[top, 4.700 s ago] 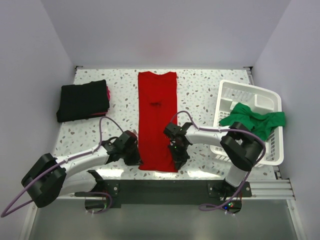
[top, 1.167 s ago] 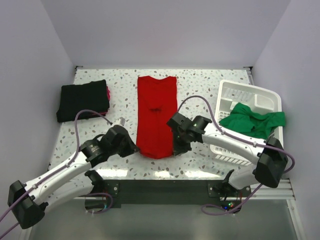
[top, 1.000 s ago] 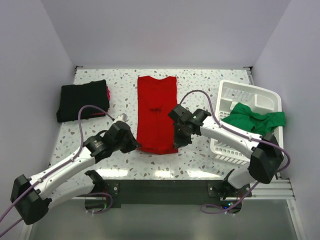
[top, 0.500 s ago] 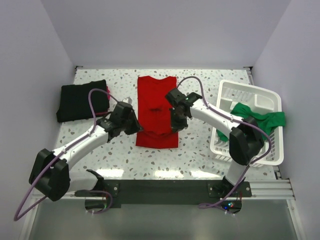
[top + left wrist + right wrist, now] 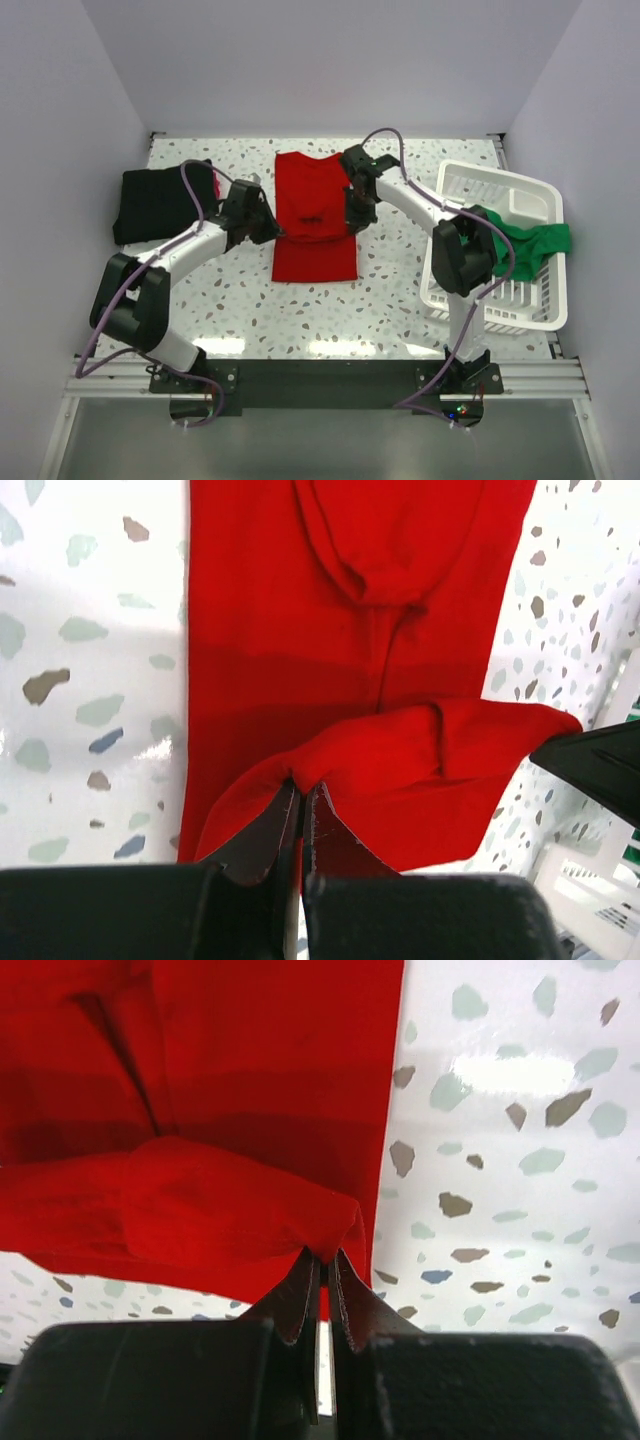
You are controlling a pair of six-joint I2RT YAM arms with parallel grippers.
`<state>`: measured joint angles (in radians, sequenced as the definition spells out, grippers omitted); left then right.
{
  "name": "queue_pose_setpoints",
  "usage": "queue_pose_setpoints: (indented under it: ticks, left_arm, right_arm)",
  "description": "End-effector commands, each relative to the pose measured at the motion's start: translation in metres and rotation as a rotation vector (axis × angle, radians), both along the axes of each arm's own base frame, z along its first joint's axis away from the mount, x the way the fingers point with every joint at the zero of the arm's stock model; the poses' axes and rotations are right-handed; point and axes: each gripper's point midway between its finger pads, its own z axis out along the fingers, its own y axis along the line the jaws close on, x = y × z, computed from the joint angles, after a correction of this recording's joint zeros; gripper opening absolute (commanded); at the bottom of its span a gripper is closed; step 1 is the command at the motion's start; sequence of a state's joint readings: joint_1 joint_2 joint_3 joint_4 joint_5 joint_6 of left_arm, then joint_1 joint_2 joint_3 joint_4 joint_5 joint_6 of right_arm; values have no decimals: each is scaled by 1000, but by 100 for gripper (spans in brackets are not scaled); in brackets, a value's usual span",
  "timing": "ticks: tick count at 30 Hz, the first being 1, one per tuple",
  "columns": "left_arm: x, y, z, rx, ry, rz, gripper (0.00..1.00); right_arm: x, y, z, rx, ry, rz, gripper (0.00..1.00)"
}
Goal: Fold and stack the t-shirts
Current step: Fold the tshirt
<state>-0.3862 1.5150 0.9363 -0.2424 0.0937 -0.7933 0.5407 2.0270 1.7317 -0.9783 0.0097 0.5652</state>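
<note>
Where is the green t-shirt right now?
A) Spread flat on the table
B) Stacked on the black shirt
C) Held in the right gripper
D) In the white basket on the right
D: the green t-shirt lies bunched in the white basket, spilling over its rim, while the right gripper is pinching a corner of the red t-shirt.

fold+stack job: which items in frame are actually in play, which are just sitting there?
In play:
- red t-shirt, an edge pinched by left gripper and right gripper
- black t-shirt, folded, far left
- green t-shirt, bunched up, right side

Just sitting there:
- white basket, holding the green one
- speckled table
</note>
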Motion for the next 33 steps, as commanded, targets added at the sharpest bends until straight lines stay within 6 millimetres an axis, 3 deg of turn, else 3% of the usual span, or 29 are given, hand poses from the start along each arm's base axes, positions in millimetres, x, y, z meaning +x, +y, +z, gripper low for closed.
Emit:
queue_pose_setpoints:
  ticks: [1,11,18,27,28,29,30,32,33]
  left_arm:
    - [38,-10,28,-72,-114,10,0]
    - [66,-4,22,-13,-111,37,0]
    - [77,-2,10,11,-80,54,0]
    - [87,9,2,50,-49,111,0]
    - [86,11,3,50,-44,124,7]
    - [89,17,7,68,-63,152,21]
    - [91,19,12,72,-78,167,50]
    - [94,29,27,94,-124,207,71]
    - [93,31,33,100,-139,215,75]
  right_arm:
    - [19,-9,8,-8,-24,2,0]
    - [60,-10,7,20,-30,-3,0]
    - [72,-8,-13,25,17,4,0]
    - [80,-3,-16,48,24,15,0]
    - [82,-2,-14,57,22,14,2]
    - [82,-1,-12,64,21,21,19]
    - [82,2,-8,81,20,28,29]
    - [85,6,5,100,-5,38,53]
    - [87,7,11,109,-20,44,57]
